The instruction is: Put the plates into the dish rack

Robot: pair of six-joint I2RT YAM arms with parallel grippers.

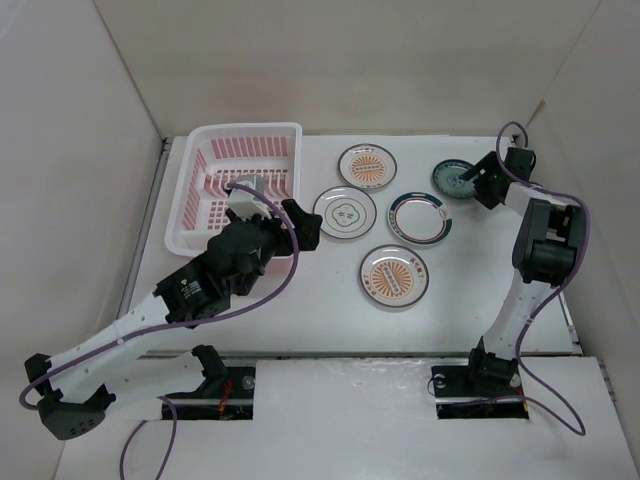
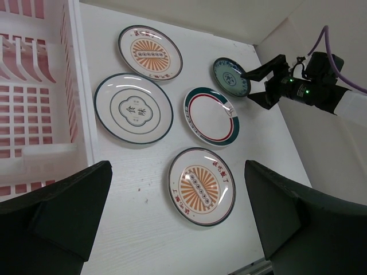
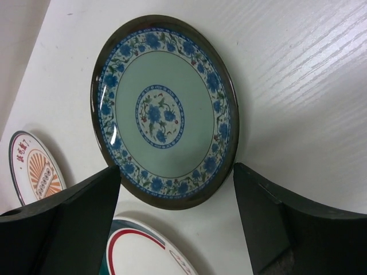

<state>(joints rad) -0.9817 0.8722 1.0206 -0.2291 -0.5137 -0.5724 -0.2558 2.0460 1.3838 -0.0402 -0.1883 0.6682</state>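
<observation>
The pink dish rack [image 1: 245, 130] with its white rim stands at the far left; its side wall [image 2: 77, 86] shows in the left wrist view. Five plates lie flat to its right. They are two sunburst plates [image 1: 367, 166] [image 1: 393, 274], a white plate with a dark centre mark [image 1: 345, 212], a green-rimmed plate [image 1: 420, 217] and a dark green plate [image 3: 163, 112]. My right gripper [image 3: 178, 195] is open, its fingers either side of the dark green plate's near rim. My left gripper [image 2: 178, 223] hangs open and empty by the rack's right edge.
White enclosure walls [image 1: 80, 120] close in the table on the left, back and right. The right arm [image 1: 545, 245] stands by the right wall, trailing a purple cable [image 1: 560, 400]. The left arm [image 1: 190, 290] reaches across beside the rack's near corner.
</observation>
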